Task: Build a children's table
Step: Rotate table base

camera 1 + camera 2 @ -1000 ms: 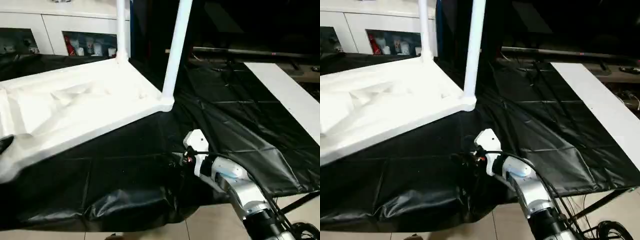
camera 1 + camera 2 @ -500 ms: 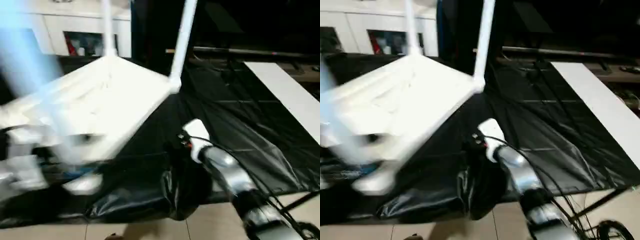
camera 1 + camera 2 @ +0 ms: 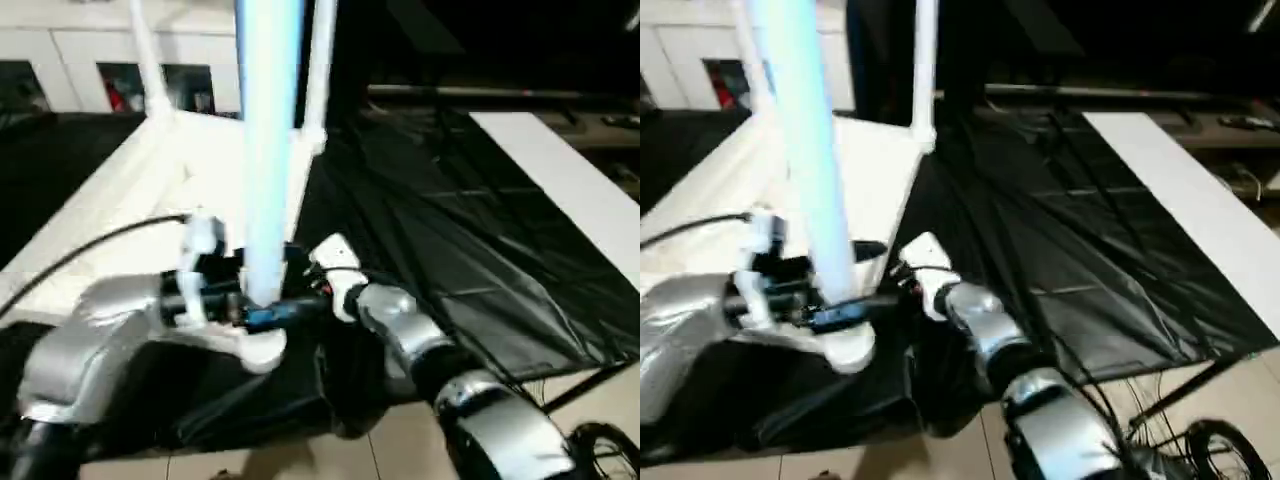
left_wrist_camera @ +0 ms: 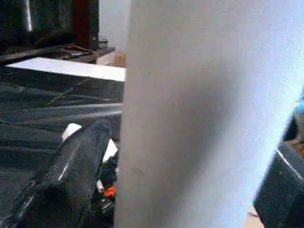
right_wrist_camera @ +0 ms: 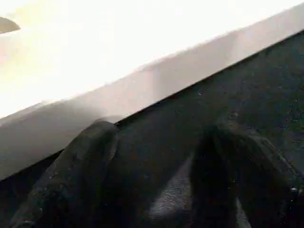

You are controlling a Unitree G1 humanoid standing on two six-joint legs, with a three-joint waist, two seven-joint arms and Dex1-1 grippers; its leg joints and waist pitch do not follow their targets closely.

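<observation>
Left gripper (image 3: 262, 312) clamps upright leg (image 3: 268, 150) | right gripper (image 5: 156, 190) open, empty, beside tabletop (image 5: 118, 61) rim

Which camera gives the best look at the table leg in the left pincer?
The left eye view: it shows the leg rising upright from the left pincer, with its base at the tabletop's near corner. The right eye view shows much the same. The left wrist view shows a close white stretch of it between the fingers. The right wrist view shows the tabletop's rim.
</observation>
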